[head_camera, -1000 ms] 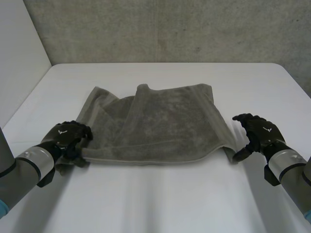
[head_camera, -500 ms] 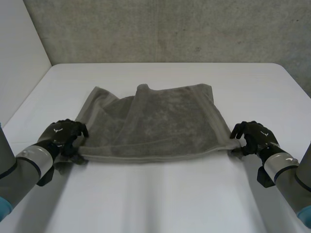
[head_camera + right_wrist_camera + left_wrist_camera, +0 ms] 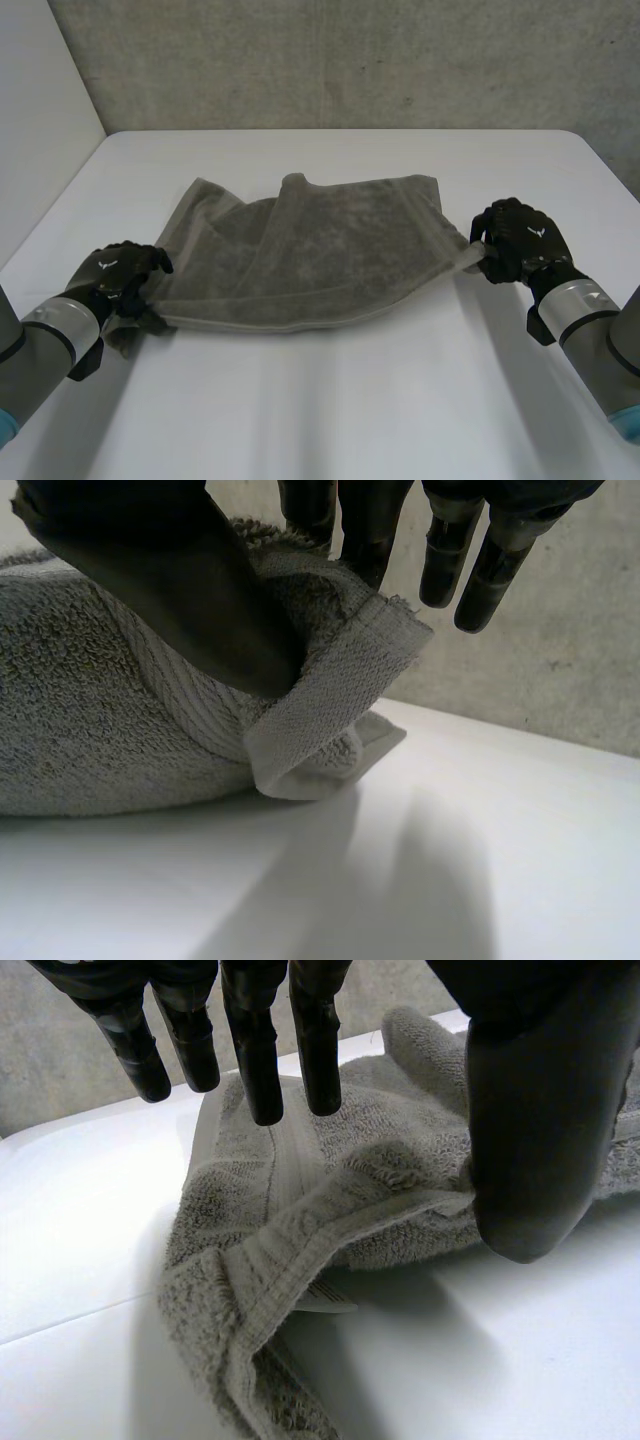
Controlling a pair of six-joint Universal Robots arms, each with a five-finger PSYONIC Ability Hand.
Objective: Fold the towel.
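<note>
Now, on the one white table (image 3: pixel 330 420), the left hand (image 3: pixel 115 275) and the right hand (image 3: pixel 520 240) are each pinching a near corner of the single grey towel (image 3: pixel 320 250), which is lying rumpled at the middle, and one rough concrete wall (image 3: pixel 330 60) is standing behind.

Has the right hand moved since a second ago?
Yes. The right hand has moved away from the robot, toward the table's far edge, carrying the towel's near right corner pinched in its fingers.

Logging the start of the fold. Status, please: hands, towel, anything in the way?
Left hand pinching towel at near-left corner. Right hand pinching near-right corner, raised off table. No obstacle seen.
</note>
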